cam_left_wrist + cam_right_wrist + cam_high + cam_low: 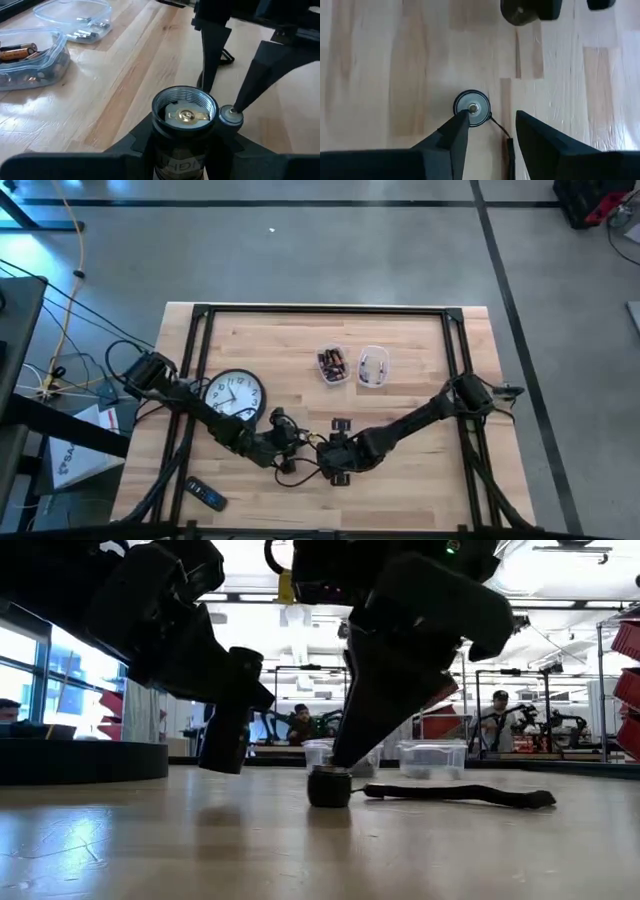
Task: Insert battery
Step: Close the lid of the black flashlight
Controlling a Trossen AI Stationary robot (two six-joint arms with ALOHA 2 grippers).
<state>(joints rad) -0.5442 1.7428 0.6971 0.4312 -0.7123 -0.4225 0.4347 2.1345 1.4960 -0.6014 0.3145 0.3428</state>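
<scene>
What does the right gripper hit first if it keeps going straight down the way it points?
Probably the small round end cap standing on the table. The right gripper points down at the wood with open fingers, and the cap sits at one fingertip, not centred between them. Depth is unclear, so it may meet bare wood.

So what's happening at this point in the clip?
The left gripper holds a flashlight body upright, its threaded end open with a brass contact visible inside. The right gripper hangs open over the tail cap standing on the table. Battery tubs sit farther back, by a clock.
</scene>
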